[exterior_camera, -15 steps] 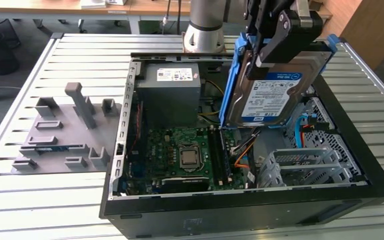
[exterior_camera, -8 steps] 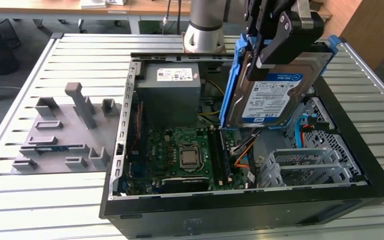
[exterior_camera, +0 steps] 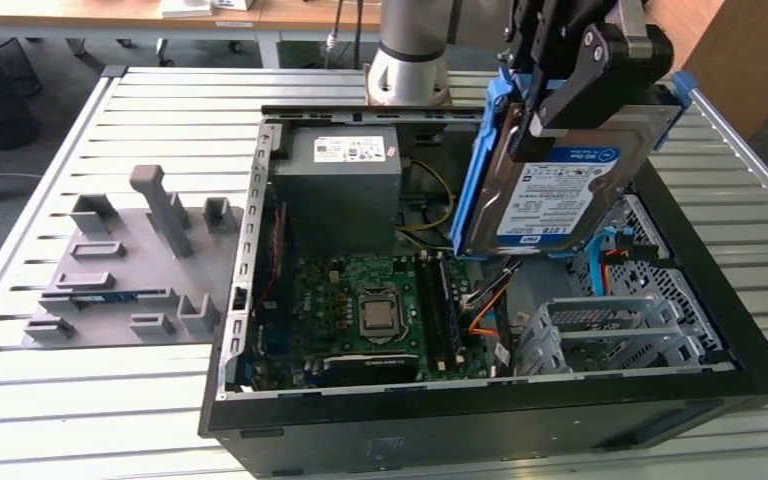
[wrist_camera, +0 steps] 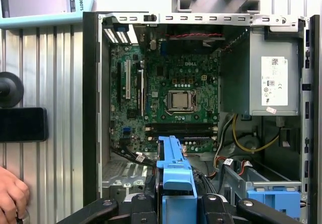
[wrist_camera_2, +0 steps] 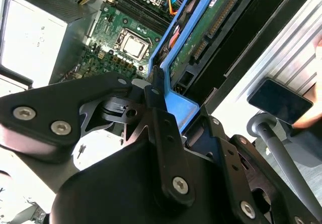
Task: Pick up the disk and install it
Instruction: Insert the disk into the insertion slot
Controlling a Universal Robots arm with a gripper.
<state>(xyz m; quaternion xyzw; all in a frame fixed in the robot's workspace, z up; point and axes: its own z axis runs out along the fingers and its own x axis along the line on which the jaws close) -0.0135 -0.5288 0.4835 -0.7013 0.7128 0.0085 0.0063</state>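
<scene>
A: One disk to log, the flat silver rectangular hard drive with a white-and-blue label in a blue plastic carrier (exterior_camera: 558, 190). Where is it?
B: Off the table, held on edge and tilted, label toward the near side. It's over the far right part of the black open computer tower case (exterior_camera: 491, 425), going by the exterior view's right.
A: Gripper?
B: Black two-finger gripper (exterior_camera: 551, 115) is clamped on the disk's upper end, one finger across the label face. Second wrist view shows the drive's green circuit-board side.
A: Does the lower edge touch anything?
B: Can't tell.
A: What's around it?
B: Silver perforated metal drive cage (exterior_camera: 618, 325) just nearer, inside the case. Green motherboard (exterior_camera: 371, 300) is to the exterior view's left, with the grey boxy power supply (exterior_camera: 344, 185) beyond it. Grey plastic fixture block (exterior_camera: 131, 265) is well apart, left of the case on the slatted metal table (exterior_camera: 37, 400).
A: Anyone there?
B: A person's hand (wrist_camera: 11, 200) beside the case, in the first wrist view.
</scene>
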